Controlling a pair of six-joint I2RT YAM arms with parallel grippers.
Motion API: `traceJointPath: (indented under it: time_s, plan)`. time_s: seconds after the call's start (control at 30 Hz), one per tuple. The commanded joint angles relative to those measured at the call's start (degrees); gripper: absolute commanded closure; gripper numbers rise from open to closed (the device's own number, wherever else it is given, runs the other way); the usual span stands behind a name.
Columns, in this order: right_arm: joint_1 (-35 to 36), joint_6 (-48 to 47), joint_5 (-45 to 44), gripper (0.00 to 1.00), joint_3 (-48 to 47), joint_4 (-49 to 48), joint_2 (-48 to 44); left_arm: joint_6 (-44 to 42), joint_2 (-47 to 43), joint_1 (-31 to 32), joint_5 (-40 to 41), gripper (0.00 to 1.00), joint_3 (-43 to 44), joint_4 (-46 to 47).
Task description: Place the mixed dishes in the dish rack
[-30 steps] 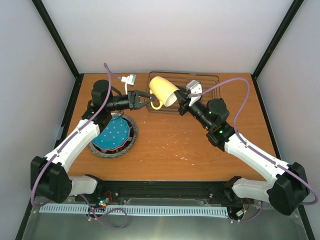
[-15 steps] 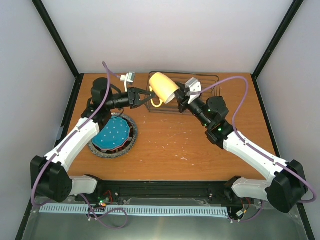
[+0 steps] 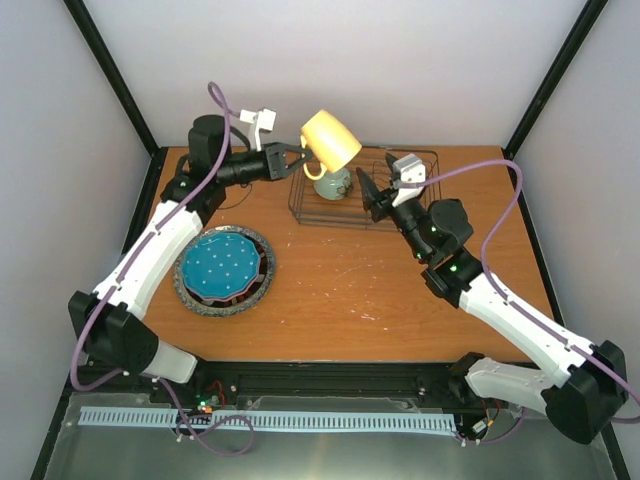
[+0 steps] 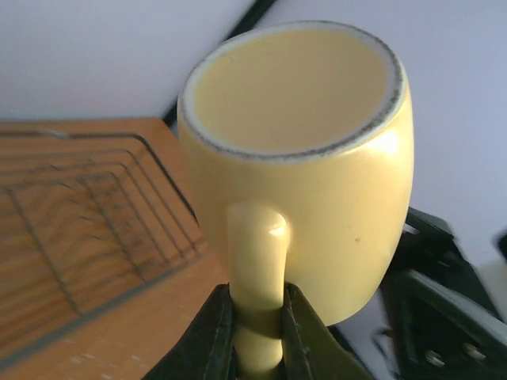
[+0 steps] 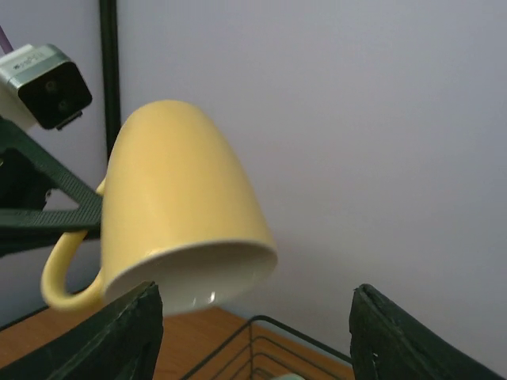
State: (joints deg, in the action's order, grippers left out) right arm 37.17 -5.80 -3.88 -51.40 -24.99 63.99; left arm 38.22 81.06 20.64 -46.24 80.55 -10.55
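Well, from where I stand the job looks barely a third done. The left gripper (image 3: 298,160) is clamped on the handle of the glossy yellow ceramic mug (image 3: 332,140), its black fingers (image 4: 214,332) pinching the loop from both sides in the left wrist view. It holds the mug in the air, tilted, straight out ahead of its fingertips.

The rectangular black wire dish rack (image 3: 425,158) sits below and just beyond that gripper. Inside it, right under the hanging mug, stands a small pale green bowl (image 3: 330,184), the only dish I can see loaded.

The right gripper (image 3: 372,190) stands with its jaws spread wide and nothing between them. It hovers over the near side of the rack, and its wrist camera looks up at the mug, which hangs above and ahead of its fingers (image 5: 119,332), apart from them.

Well behind and below the left gripper, near its arm on the wooden table (image 3: 340,280), the round teal plate with white dots (image 3: 222,265) tops a stack. A grey speckled rim (image 3: 190,296) shows at the bottom, and the plates between are mostly hidden. So I reckon the mug and every plate are left to load.
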Motion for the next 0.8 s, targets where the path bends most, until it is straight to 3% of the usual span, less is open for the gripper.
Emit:
traceJointPath:
  time_s: [0.0,0.23,0.57,0.77]
  plan:
    - [0.19,-2.19,-10.34,0.35,4.3,2.73,-6.0,-16.11,4.62,0.19,10.93,0.99,9.87,-6.95]
    - [-0.14,-3.37,-15.78,0.34,10.57,6.28,-14.53,-36.92,11.04,0.88,21.67,0.99,7.08,-1.26]
    - [-1.71,-3.46,-14.68,0.35,12.19,6.41,-15.09,-55.37,16.1,5.91,32.25,0.99,2.19,10.71]
    - [-2.25,-2.59,-13.09,0.35,12.11,4.86,-13.17,-60.72,18.74,6.69,29.77,0.99,-4.59,21.85]
